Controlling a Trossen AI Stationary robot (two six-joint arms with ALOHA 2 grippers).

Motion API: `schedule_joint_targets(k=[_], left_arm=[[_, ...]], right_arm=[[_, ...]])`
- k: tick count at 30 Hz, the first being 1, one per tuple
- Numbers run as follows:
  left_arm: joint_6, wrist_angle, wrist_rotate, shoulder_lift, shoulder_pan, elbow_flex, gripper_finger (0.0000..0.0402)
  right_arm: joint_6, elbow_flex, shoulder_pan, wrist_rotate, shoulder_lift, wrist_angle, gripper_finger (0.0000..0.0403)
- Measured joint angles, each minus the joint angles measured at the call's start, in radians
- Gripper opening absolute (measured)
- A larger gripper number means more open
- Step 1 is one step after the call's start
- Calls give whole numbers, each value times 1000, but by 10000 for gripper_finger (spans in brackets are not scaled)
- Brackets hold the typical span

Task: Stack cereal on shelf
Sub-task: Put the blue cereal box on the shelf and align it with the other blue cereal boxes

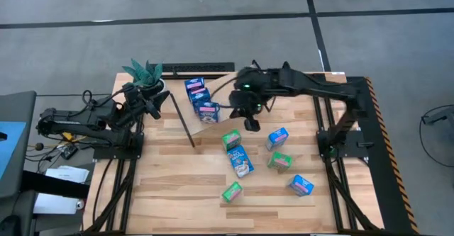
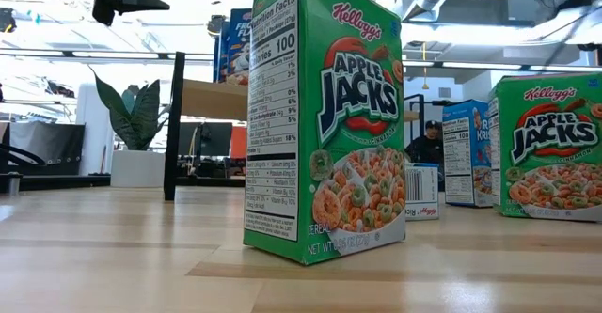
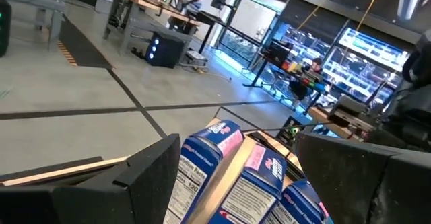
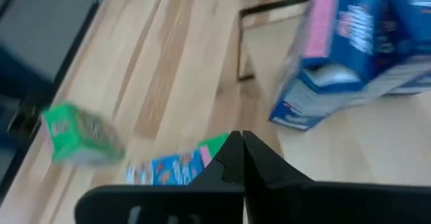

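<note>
Three blue cereal boxes [image 1: 201,98] lie in a row on the tilted wooden shelf [image 1: 186,103] at the far middle of the table. Several more green and blue boxes are scattered on the tabletop, among them a green one [image 1: 231,138] and a blue one [image 1: 240,159]. My right gripper [image 1: 252,124] hovers shut and empty just right of the shelf, above the loose boxes; its wrist view shows the fingertips [image 4: 237,146] together with nothing between them. My left gripper [image 1: 152,105] waits open at the shelf's left, and the shelved boxes [image 3: 202,167] show beyond its fingers.
A potted plant [image 1: 145,73] stands at the far left beside my left gripper. The shelf's thin black leg [image 1: 183,122] slants across the table. In the low view an upright green box [image 2: 324,116] stands close, with another [image 2: 550,144] to its right. A person [image 2: 428,144] sits beyond the table.
</note>
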Motion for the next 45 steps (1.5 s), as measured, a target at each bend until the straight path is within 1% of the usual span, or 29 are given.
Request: schedule_joint_targets(k=[2, 4, 6, 11, 13, 15, 17, 19, 24, 32, 38, 45], left_arm=[[0, 1, -5, 0, 0, 0, 283], [-5, 3, -18, 1, 0, 0, 283], [-9, 7, -35, 1, 0, 0, 283], [-40, 11, -77, 0, 0, 0, 283], [-46, 10, -80, 1, 0, 0, 283], [-46, 10, -80, 0, 0, 0, 283], [-49, 10, -85, 1, 0, 0, 283], [-50, 10, -97, 1, 0, 0, 283], [-53, 10, -124, 1, 0, 0, 283], [-53, 10, -130, 1, 0, 0, 283], [-53, 10, -131, 1, 0, 0, 283], [-55, 10, -131, 1, 0, 0, 283]], right_arm=[[28, -124, 1, 12, -57, 177, 17], [31, -209, 6, 52, -83, 263, 16], [31, -258, 6, 66, -86, 333, 11], [15, -312, -4, 62, -81, 420, 8], [12, -314, -6, 61, -54, 455, 13], [6, -321, -13, 50, -40, 432, 15], [-4, -314, -26, 23, -24, 474, 14], [-12, -315, -40, -4, -16, 474, 11], [-22, -316, -66, -11, -3, 491, 11], [-52, -316, -92, -25, -3, 496, 13], [-70, -316, -90, -28, 9, 498, 14], [-78, -316, -92, -27, 22, 539, 14]])
